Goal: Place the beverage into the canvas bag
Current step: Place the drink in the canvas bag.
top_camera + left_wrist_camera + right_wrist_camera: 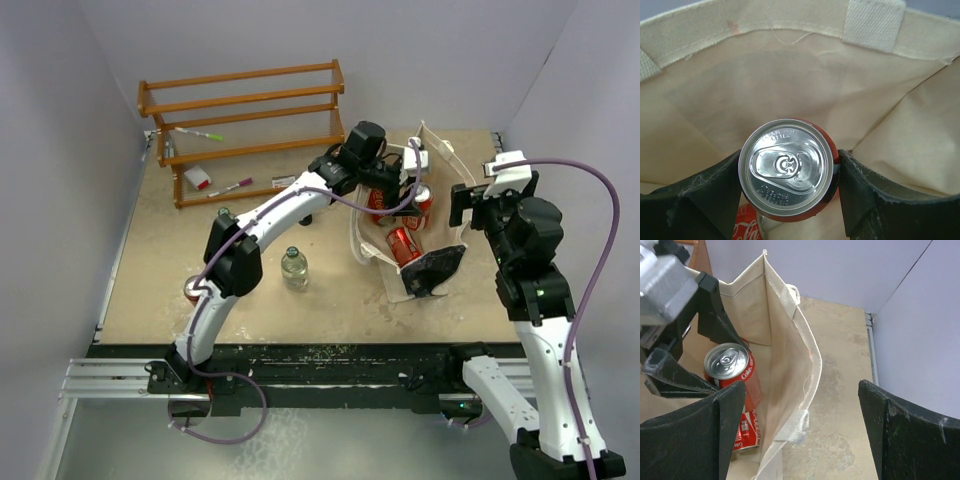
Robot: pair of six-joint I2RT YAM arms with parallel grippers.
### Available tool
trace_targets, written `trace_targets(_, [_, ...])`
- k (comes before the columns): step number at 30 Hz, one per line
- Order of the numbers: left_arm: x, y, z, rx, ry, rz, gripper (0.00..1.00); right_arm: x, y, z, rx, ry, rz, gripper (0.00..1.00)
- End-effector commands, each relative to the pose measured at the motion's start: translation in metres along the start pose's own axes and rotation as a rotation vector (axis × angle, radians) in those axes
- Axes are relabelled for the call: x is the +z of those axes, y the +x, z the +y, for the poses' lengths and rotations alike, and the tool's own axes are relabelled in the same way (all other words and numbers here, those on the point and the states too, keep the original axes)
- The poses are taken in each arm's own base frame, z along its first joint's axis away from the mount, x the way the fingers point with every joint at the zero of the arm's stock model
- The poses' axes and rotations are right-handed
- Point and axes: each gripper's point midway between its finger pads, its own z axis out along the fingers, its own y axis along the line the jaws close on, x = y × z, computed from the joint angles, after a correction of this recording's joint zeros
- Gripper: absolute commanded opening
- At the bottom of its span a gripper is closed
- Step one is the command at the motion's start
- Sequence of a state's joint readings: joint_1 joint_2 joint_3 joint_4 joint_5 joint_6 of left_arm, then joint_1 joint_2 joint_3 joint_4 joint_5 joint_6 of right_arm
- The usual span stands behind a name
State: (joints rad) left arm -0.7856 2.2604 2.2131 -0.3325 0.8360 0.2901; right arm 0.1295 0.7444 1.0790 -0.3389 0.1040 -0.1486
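Left gripper (789, 175): its 2 black fingers (715, 190) are closed on the sides of the red drink can, just as wide as the can, and hold it.
Red drink can (729, 364): it is inside the canvas bag. It stands upright with its silver top facing up, close to the bag's cream wall.
Canvas bag (785, 350): it lies open on the table (200, 290), on the right side. Its black panel (435, 270) is at the near end.
Other cans (403, 243): at least 2 more red cans lie in the bag, lower than the held one.
Right gripper (799, 390): it is wide open and holds nothing. It is by the bag's right side.
Bottle (294, 268): it is clear and stands on the table, left of the bag and well apart from it.
Wooden rack (250, 100): it is at the back left of the table.
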Motion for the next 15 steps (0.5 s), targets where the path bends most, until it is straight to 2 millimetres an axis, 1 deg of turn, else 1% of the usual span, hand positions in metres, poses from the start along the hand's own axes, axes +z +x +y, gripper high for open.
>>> trace_targets(1, [0.002,-0.010,0.014,0.184,-0.020,-0.036,0.00,0.002,-0.018,-0.010,0.029,0.044,-0.063,0.95])
trace_targets(7, [0.014,0.019,0.018,0.194,0.011,0.007,0.00,0.009,-0.008,-0.010,0.040,0.043,-0.046,0.95])
trace_targets(12, [0.023,0.050,0.017,0.196,0.033,0.080,0.00,0.014,-0.002,-0.011,0.039,0.044,-0.033,0.95])
trace_targets(15, [0.027,0.062,0.016,0.202,0.035,0.110,0.00,0.016,0.001,-0.009,0.042,0.036,-0.030,0.94])
